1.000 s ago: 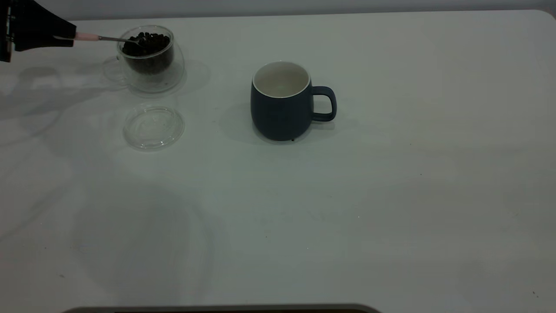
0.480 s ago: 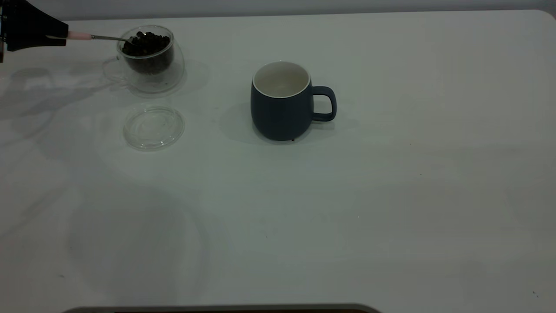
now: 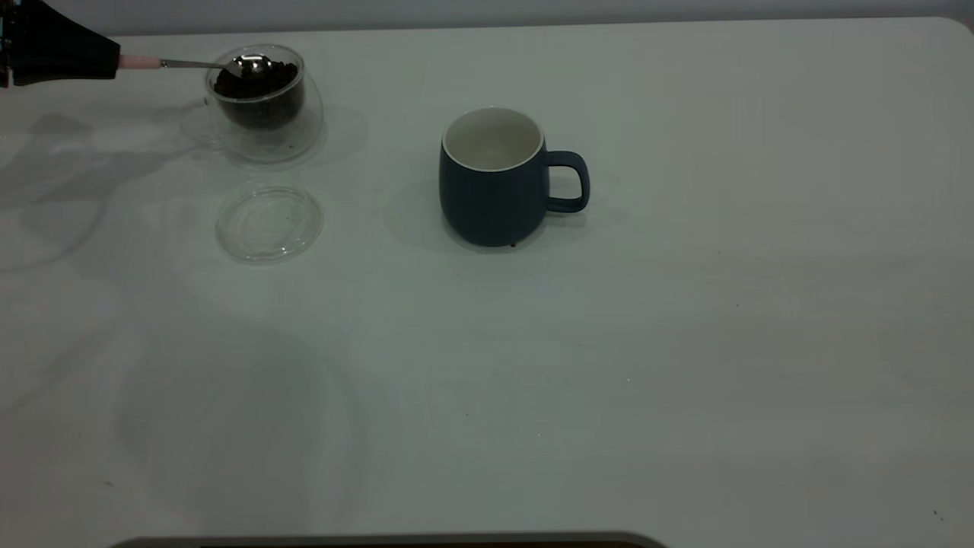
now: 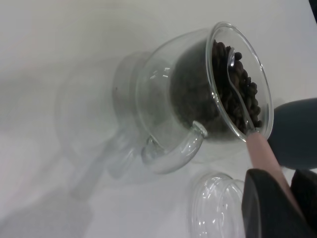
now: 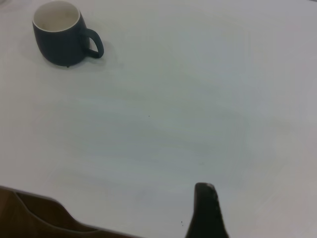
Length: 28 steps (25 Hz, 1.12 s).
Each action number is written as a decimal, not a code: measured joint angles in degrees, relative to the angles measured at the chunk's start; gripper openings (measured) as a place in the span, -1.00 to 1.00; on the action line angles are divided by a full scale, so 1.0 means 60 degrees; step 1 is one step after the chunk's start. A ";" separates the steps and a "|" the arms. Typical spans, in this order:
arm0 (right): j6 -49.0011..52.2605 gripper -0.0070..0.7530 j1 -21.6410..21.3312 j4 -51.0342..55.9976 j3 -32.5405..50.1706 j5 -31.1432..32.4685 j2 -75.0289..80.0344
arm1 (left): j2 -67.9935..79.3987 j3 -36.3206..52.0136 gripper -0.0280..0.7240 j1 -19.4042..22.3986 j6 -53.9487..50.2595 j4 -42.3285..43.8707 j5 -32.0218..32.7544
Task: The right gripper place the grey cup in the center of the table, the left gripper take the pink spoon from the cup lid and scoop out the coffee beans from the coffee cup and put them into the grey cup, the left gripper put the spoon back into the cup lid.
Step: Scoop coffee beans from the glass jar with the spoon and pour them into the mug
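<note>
Spoon bowl now turned up over coffee beans (image 3: 259,80), pink spoon (image 3: 199,65) pinched by left gripper (image 3: 57,53), no writing seen, right gripper (image 5: 207,210) open.

Dim, even light leaves soft shadows on the table (image 3: 685,342), a bright glint on the spoon (image 3: 247,65), and a blurred left wrist view.

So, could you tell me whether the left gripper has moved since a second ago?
Yes: the left gripper has drawn slightly back from the coffee cup, toward the table's left edge.
</note>
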 joint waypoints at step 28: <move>0.0000 0.57 0.0000 0.0000 0.0000 0.0000 0.0000 | 0.0000 0.0000 -0.59 -0.0269 -0.1800 0.0320 0.0018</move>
